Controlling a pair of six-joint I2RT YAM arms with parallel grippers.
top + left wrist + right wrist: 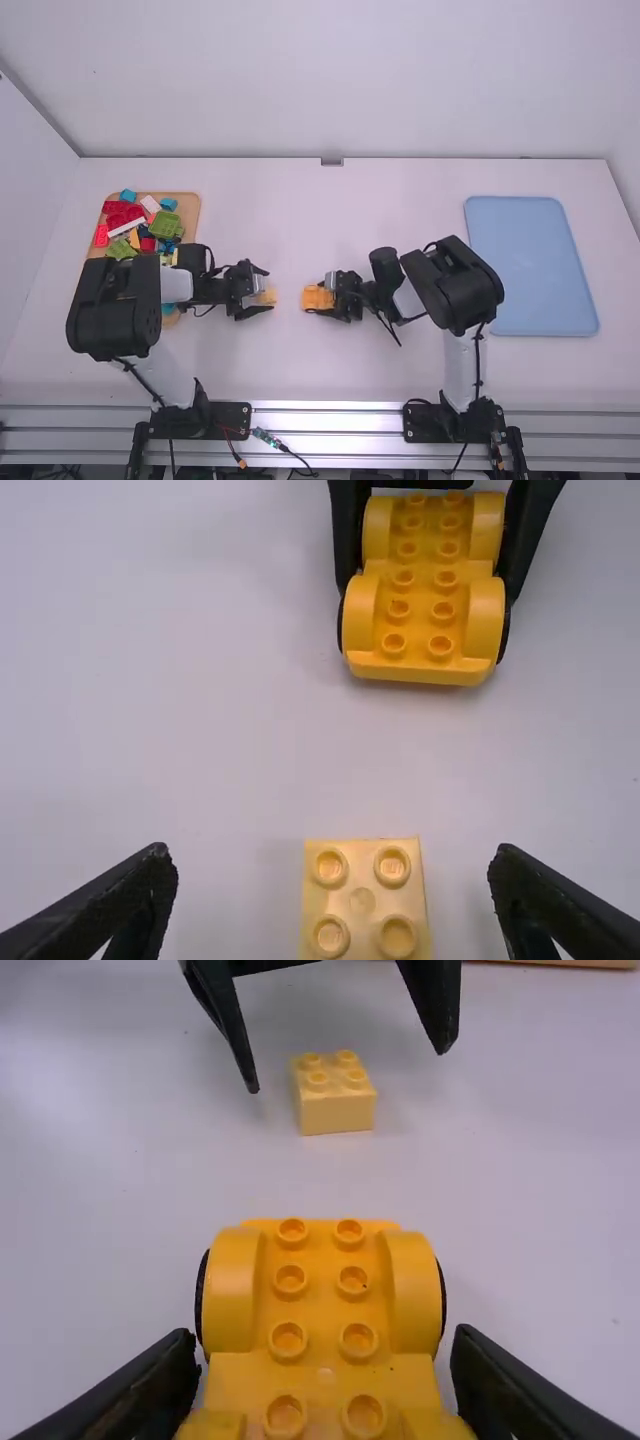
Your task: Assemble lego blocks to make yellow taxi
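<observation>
Toward 9 o'clock in the high view, a wooden tray bears mixed blocks; a blue tray lies at 3 o'clock near the side edge, and the white table runs back to the wall at 12. Between the trays, both forearms bend inward: the left from its 7 o'clock base, reaching over the wooden tray toward 3, the right from 5 o'clock, pointing toward 9. The left gripper has its fingers spread around a pale yellow two-by-two brick, touching neither side. The right gripper pinches the yellow wheeled car base by its sides, studs up, well apart from the brick.
</observation>
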